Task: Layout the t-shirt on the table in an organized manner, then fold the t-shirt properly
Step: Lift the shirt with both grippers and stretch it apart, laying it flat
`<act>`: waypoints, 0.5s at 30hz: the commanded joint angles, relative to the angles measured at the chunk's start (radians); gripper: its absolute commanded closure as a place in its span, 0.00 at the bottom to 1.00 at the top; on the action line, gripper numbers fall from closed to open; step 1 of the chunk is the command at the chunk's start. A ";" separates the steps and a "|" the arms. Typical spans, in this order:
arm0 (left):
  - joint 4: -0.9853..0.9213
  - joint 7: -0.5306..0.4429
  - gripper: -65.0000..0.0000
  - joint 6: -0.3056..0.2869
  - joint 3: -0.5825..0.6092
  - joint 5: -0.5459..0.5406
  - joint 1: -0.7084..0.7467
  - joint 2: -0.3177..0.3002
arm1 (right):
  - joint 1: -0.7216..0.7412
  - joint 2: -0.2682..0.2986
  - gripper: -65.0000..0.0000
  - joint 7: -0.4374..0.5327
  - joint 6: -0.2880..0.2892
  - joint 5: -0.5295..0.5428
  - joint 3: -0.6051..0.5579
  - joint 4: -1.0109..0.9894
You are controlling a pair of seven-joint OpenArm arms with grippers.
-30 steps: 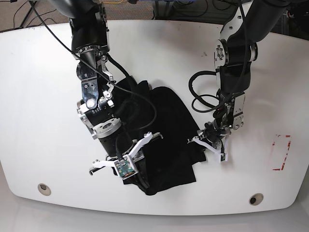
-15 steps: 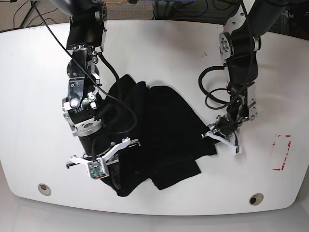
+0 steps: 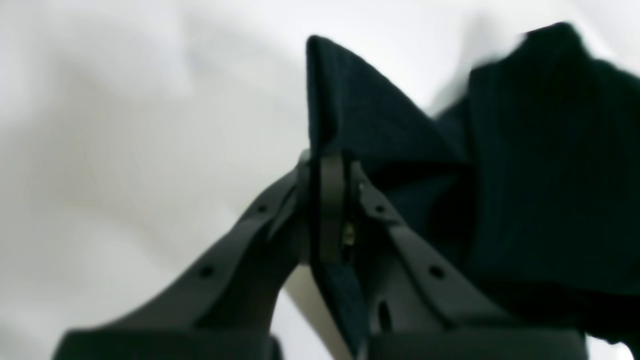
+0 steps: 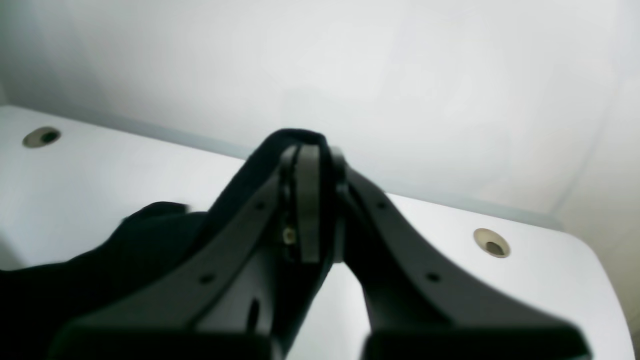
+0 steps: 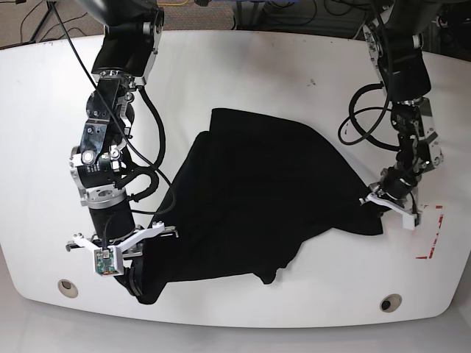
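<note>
Nearest the front edge of the surface (image 5: 44, 243), we are holding our right end effector (image 5: 132, 276) pressed together on a fold of the shirt (image 5: 250, 198); the right wrist view is showing black cloth wrapped over the closed tips. Beyond and beside it, the shirt is lying in a wrinkled sheet stretching across toward our left end effector (image 5: 383, 204), which is pinching a corner of cloth just above the surface; the left wrist view is showing that corner poking up past the closed tips. The shirt is sitting between our two end effectors, partly opened but doubled over near the front hem. Farther off, the red mark (image 5: 430, 232) is sitting just outside the left end effector.

We are judging the risks: pulling apart harder could slip thin cloth out of either pinch, and the doubled layers could drag along folded instead of flattening.
</note>
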 commanded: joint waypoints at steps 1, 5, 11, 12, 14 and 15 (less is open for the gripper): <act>0.092 -0.008 1.00 -0.011 -0.003 -0.062 -0.011 -0.044 | 0.047 0.006 1.00 0.040 -0.006 0.002 -0.001 0.021; 0.210 0.014 1.00 -0.009 -0.003 -0.128 0.016 -0.096 | 0.070 0.012 1.00 0.040 -0.006 0.002 -0.001 0.021; 0.350 0.055 1.00 0.000 -0.004 -0.197 0.009 -0.153 | 0.126 0.042 1.00 0.040 -0.006 0.002 -0.004 0.001; 0.365 0.061 1.00 0.008 -0.004 -0.204 -0.001 -0.162 | 0.143 0.045 1.00 0.040 -0.006 0.002 -0.004 -0.007; 0.393 0.069 1.00 0.014 -0.009 -0.210 -0.022 -0.174 | 0.183 0.047 1.00 0.038 -0.006 0.002 -0.002 -0.024; 0.402 0.071 1.00 0.014 -0.015 -0.210 -0.033 -0.179 | 0.197 0.049 1.00 0.038 -0.006 0.002 -0.002 -0.033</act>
